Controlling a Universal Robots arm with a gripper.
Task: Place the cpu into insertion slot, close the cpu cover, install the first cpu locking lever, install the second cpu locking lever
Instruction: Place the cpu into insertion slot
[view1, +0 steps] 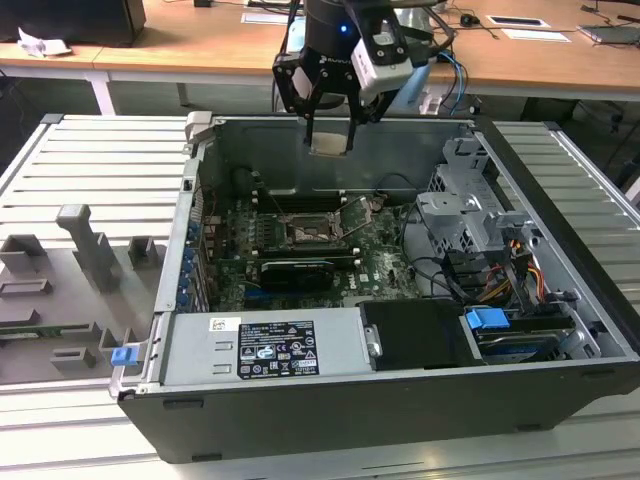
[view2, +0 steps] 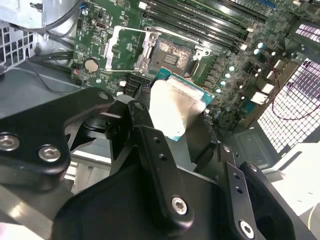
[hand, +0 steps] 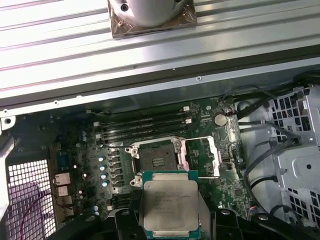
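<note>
Black two-finger gripper (view2: 172, 120) hangs over the open dark-grey computer case (view1: 400, 400) and its green motherboard (view1: 385, 250). The thin silvery cpu cover (hand: 216, 156) is swung aside, baring the square black insertion slot (hand: 156, 161). Clamped flat by its edges, the small silvery-topped cpu (hand: 169, 202) hovers above it, level for seating.

An open computer case (view1: 350, 420) holds a green motherboard (view1: 230, 240); wooden desk (view1: 200, 45) behind.

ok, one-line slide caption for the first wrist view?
Tool holds the cpu clear of the empty insertion slot, cpu cover open.
</note>
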